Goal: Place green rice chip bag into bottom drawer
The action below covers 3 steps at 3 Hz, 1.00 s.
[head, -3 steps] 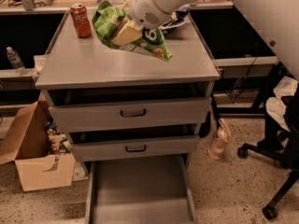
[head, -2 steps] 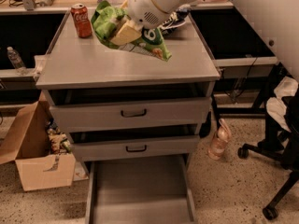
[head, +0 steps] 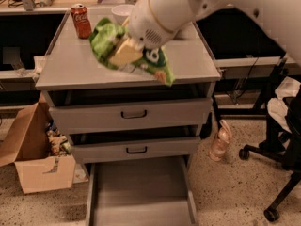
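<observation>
Left to right:

- Cardboard box (head: 35,166) on the floor at 9 o'clock of the cabinet, flaps open, junk inside. Not in the drop path.
- Red can (head: 81,20) upright at 11 o'clock on the bench (head: 66,65). White script looks Coca-Cola style, can't read it cleanly. Well apart from the arm, so low knock risk.
- Green rice chip bag (head: 106,39) is off the bench, hanging tilted over the front edge at 12 o'clock of the drawers, low end toward 4 o'clock. One big white character shows, maybe a "6" or "G"; the rest is crumpled. Orange-tan patch near the low end.
- Gripper (head: 123,54) sits mid-bag, tan jaws pinching it across the middle. My read: a mid-body grip keeps the crinkly bag from folding out.
- White bowl (head: 120,12) at 12 o'clock on the bench, behind the wrist.
- Top drawer (head: 131,113) and middle drawer (head: 136,149) pushed nearly in, black handles.
- Bottom drawer (head: 141,192) pulled right out at 6 o'clock, floor bare, so there's a straight drop lane once the bag clears the bench lip.
- Pink bottle (head: 220,139) on the floor at 3 o'clock of the drawers, label unreadable.
- Black chair (head: 277,131) at far 3 o'clock.

Judgement: carry phase, bag not yet lowered.
</observation>
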Tool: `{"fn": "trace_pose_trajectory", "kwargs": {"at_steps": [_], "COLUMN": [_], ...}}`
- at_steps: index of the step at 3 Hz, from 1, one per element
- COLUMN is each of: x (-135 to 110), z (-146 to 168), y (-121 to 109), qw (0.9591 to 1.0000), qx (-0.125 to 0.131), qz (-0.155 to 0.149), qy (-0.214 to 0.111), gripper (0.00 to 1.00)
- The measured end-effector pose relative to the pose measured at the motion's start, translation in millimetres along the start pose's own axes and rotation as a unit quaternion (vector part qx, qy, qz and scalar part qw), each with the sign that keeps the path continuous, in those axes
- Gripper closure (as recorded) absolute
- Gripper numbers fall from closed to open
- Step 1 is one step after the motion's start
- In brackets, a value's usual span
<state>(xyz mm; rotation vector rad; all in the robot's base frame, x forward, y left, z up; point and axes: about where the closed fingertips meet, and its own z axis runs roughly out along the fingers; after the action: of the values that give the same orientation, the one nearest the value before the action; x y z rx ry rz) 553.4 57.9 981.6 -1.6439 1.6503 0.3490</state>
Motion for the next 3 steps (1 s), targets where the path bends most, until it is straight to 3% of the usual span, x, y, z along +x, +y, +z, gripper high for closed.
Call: {"fn": "trace_pose_trajectory", "kwargs": {"at_steps": [1, 2, 3], "x": [13, 53, 53], "z": [-5, -3, -2], "y": [50, 68, 69], "qw": [0.9978, 0.9952, 0.9954], "qx": [0.01, 0.008, 0.006], "qz": [0.064, 0.097, 0.095], "qy": [-0.013, 0.009, 0.01], "gripper": [1.0, 1.0, 1.0]}}
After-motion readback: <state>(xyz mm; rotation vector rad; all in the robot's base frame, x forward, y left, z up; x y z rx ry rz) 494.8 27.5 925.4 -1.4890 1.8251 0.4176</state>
